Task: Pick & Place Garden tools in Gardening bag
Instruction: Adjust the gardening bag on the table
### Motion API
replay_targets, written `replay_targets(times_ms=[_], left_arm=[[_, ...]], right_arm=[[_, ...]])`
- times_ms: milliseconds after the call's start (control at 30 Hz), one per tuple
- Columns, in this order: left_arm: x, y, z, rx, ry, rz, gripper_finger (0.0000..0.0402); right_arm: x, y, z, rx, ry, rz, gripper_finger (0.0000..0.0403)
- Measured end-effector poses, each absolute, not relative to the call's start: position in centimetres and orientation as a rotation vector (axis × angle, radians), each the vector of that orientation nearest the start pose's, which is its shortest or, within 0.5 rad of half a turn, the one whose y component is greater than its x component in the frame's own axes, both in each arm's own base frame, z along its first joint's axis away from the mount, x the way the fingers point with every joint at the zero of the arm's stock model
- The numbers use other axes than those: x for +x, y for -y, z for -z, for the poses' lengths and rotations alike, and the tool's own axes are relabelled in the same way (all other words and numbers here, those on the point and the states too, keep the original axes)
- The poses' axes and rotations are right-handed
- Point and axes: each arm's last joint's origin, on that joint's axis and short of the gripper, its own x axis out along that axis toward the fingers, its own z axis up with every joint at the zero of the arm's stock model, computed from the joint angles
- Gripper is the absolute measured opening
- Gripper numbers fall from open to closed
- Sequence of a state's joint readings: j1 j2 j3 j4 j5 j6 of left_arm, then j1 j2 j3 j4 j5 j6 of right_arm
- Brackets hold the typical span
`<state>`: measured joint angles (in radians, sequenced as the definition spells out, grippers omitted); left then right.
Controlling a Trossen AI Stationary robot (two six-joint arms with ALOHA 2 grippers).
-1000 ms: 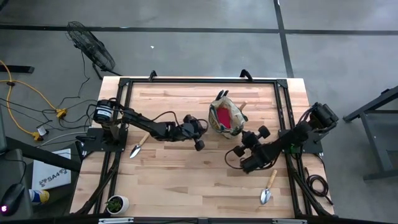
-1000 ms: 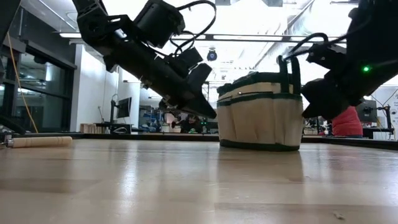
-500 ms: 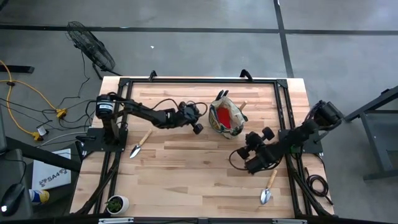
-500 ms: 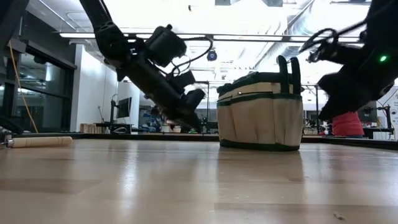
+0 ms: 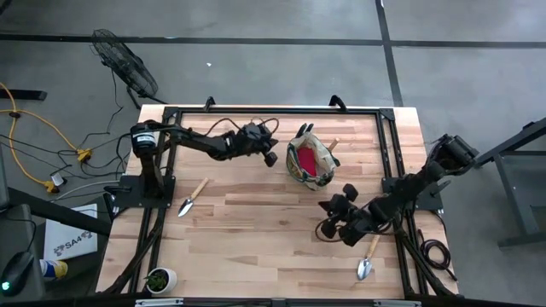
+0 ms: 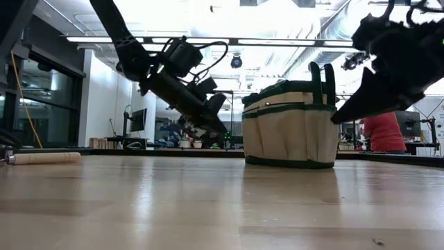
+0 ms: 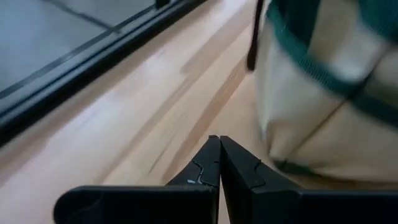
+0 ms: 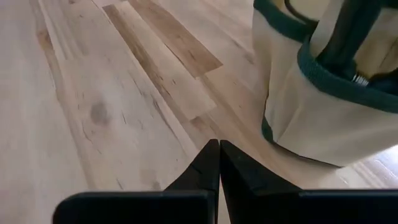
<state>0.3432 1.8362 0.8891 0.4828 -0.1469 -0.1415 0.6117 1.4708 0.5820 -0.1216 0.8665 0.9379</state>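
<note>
The beige gardening bag [image 5: 309, 160] with green trim stands upright on its base, right of the table's middle toward the far edge, also in the low view [image 6: 291, 128]. A red item [image 5: 305, 162] lies inside it and a wooden handle [image 5: 333, 145] pokes over its rim. One wooden-handled trowel [image 5: 192, 198] lies flat at the left, another [image 5: 368, 256] near the right front. My left gripper [image 5: 271, 159] hangs shut and empty just left of the bag [image 7: 323, 87]. My right gripper [image 5: 329, 209] hovers shut and empty on the bag's near side [image 8: 323, 81].
A black frame rail [image 5: 273, 112] runs around the table. A small potted plant [image 5: 160, 279] stands at the near left corner. Bare wood [image 5: 256, 230] lies between the two trowels. A person in red [image 6: 385, 132] shows in the room beyond the table.
My left gripper has swung toward the far edge, from the bag's near left to beside its left wall, staying shut. My right gripper has drawn back from the bag toward the near edge and turned its fingers more to the left, also shut. The bag and trowels have not moved.
</note>
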Motion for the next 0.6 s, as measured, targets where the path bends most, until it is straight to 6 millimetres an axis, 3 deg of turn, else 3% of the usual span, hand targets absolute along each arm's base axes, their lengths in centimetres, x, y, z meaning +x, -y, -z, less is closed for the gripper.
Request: replay_targets(times_ms=[233,600], left_arm=[[36.1,-15.2,-15.9,-0.149,-0.405,-0.456,0.0000],[38.7,-16.6,-15.1,-0.162,-0.430,-0.408,0.0000]], right_arm=[[20.0,-10.2,-11.6,0.318,-0.469,0.492,0.0003],[20.4,-9.7,-12.0,0.271,-0.352,0.447,0.0003]])
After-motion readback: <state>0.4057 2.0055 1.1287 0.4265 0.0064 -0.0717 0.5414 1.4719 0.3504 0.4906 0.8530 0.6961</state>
